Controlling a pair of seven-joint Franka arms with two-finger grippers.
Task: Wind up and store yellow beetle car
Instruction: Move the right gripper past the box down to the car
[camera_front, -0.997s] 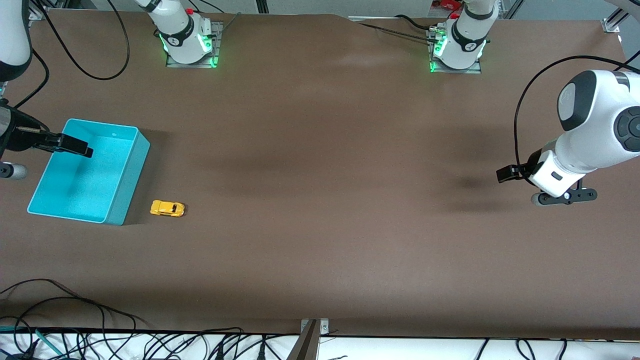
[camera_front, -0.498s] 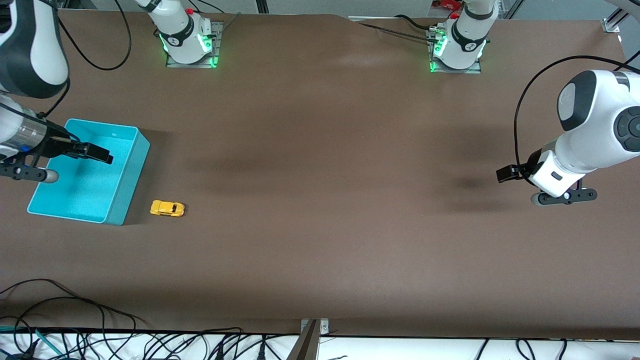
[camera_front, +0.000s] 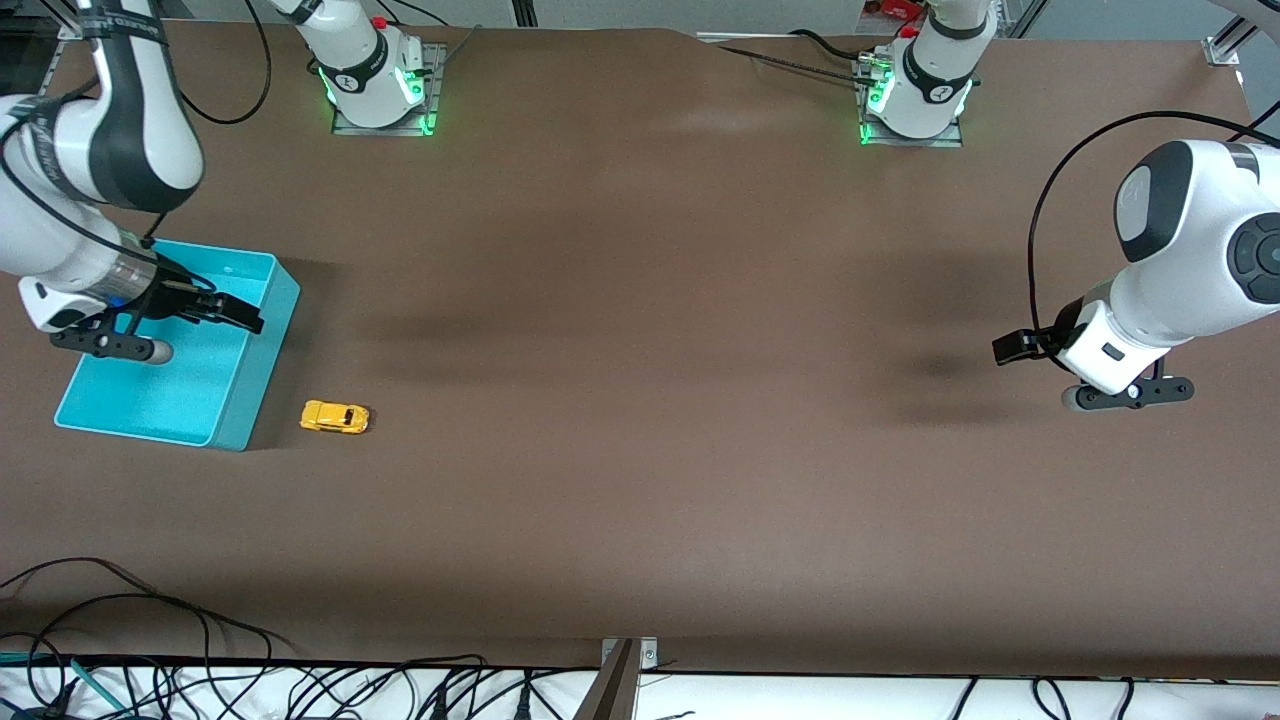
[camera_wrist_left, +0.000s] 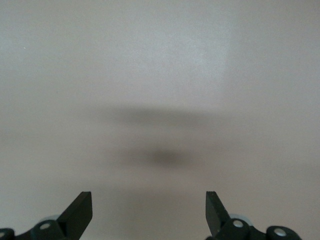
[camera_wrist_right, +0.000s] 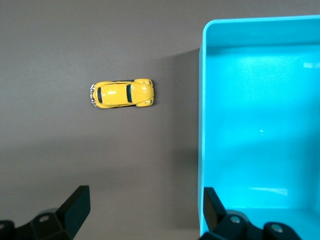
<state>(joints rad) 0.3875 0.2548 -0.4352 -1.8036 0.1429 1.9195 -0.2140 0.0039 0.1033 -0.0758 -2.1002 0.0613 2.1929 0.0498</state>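
The yellow beetle car (camera_front: 335, 417) lies on the brown table beside the turquoise bin (camera_front: 272, 365), toward the right arm's end. My right gripper (camera_front: 240, 317) is open and empty, up over the bin's wall on the car's side. In the right wrist view the car (camera_wrist_right: 122, 94) lies on its wheels beside the empty bin (camera_wrist_right: 260, 125), ahead of the open gripper (camera_wrist_right: 145, 207). My left gripper (camera_front: 1015, 347) is open and empty, waiting over bare table at the left arm's end; the left wrist view shows its gripper (camera_wrist_left: 149, 210) over bare table only.
The two arm bases (camera_front: 375, 85) (camera_front: 915, 95) stand along the table edge farthest from the front camera. Cables (camera_front: 150, 620) lie at the table edge nearest to it.
My right arm has swung in from the table's end, carrying its gripper across the bin toward the car. The car, the bin and the left arm have not moved.
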